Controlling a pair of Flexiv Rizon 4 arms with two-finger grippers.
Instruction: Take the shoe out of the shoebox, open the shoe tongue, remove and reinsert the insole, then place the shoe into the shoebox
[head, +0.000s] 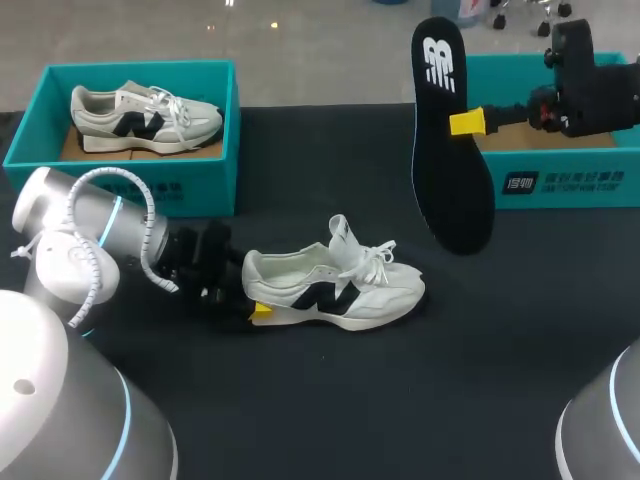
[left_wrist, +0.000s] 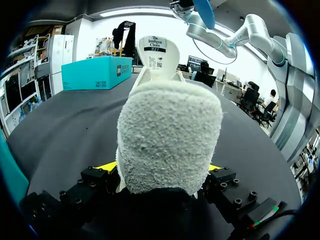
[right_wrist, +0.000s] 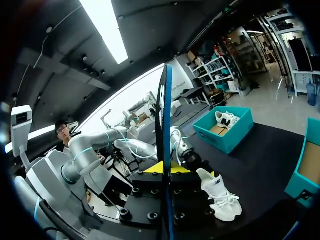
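Gripping white sneaker (head: 340, 285) at heel: left gripper (head: 252, 300), fingers pressing both sides. Sneaker sitting upright on black table (head: 300, 400), toe pointing away from gripper. Left wrist view showing only fuzzy heel and raised tongue (left_wrist: 159, 52); head view showing whole shoe. Right gripper (head: 470, 122) pinching black insole (head: 450, 170), holding it upright above table, beside right shoebox (head: 560, 180). Right wrist view showing insole edge-on.
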